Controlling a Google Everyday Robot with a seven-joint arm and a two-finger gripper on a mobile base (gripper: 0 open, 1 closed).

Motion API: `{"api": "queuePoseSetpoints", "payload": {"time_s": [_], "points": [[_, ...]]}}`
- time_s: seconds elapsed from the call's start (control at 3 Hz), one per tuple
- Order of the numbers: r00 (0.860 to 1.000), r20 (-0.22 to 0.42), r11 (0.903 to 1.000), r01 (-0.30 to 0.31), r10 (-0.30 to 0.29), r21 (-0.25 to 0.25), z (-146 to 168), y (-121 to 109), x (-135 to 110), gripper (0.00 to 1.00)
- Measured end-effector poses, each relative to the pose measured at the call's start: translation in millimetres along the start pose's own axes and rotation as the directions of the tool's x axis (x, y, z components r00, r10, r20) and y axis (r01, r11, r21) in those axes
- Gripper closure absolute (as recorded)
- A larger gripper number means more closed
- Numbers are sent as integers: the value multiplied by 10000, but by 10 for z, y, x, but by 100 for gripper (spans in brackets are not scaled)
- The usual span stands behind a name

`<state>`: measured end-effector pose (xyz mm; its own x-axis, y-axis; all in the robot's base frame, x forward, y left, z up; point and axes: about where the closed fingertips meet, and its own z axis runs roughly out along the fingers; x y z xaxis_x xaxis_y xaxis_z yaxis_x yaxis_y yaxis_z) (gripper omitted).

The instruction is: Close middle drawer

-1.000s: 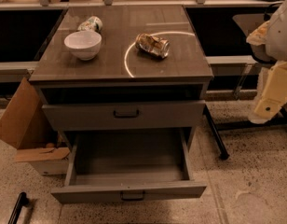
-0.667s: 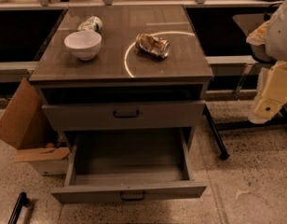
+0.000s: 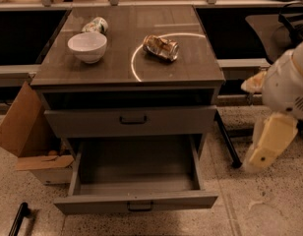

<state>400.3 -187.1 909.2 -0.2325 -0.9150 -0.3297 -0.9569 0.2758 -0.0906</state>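
The middle drawer of the grey-brown cabinet is pulled far out, and its deep box is empty. Its flat front faces me with a small dark bar handle. Above it, the top drawer stands pushed in, with a dark gap under the cabinet top. The lowest drawer is hidden beneath the open one. My white arm comes in from the right edge. The cream gripper hangs at its end, to the right of the open drawer and apart from it, well above the height of the drawer box.
On the cabinet top stand a white bowl, a tipped cup and a crushed can. An open cardboard box sits on the floor at the left. A dark chair leg slants down on the right. A black bar lies at the bottom left.
My arm and gripper have dropped lower and a little to the left, towards the open drawer's right side. The drawers and the things on top have not moved.
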Motion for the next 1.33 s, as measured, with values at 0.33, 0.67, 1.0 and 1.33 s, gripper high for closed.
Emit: {"api": "queuePoseSetpoints", "payload": {"time_s": [0.33, 0.67, 1.0, 1.33], "points": [[9942, 941, 9921, -418, 531, -1184, 595, 399, -44, 0], [9937, 908, 9885, -522, 655, -1418, 680, 496, -23, 0], [9937, 908, 9885, -522, 655, -1418, 680, 496, -23, 0], [9897, 913, 9767, -913, 1107, -1940, 1084, 549, 67, 0]]}}
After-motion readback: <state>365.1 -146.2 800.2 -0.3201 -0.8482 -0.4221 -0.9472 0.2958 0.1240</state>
